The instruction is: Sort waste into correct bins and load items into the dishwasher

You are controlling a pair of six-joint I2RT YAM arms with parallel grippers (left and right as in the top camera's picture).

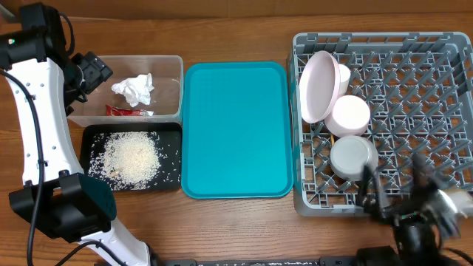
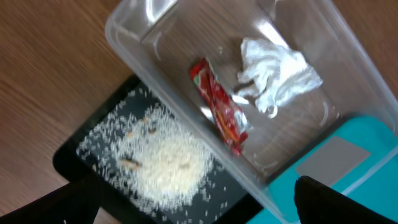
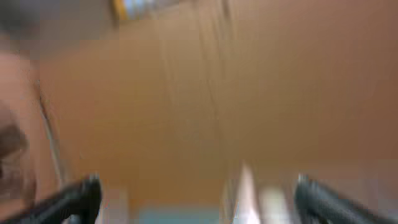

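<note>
Spread wide and empty: left gripper (image 1: 92, 70), right gripper (image 1: 395, 191).
The left gripper hovers at the tub (image 1: 177, 81)'s left end, nearer the tissue (image 1: 134, 89) and the red wrapper (image 1: 127, 111) lying lengthwise along its front wall. The rice (image 1: 131, 157) is in the black tray (image 1: 85, 159), and the right gripper hangs over the rack (image 1: 443, 41)'s near edge.

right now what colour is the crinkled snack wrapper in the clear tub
Snack wrapper: red; left wrist view best.
</note>
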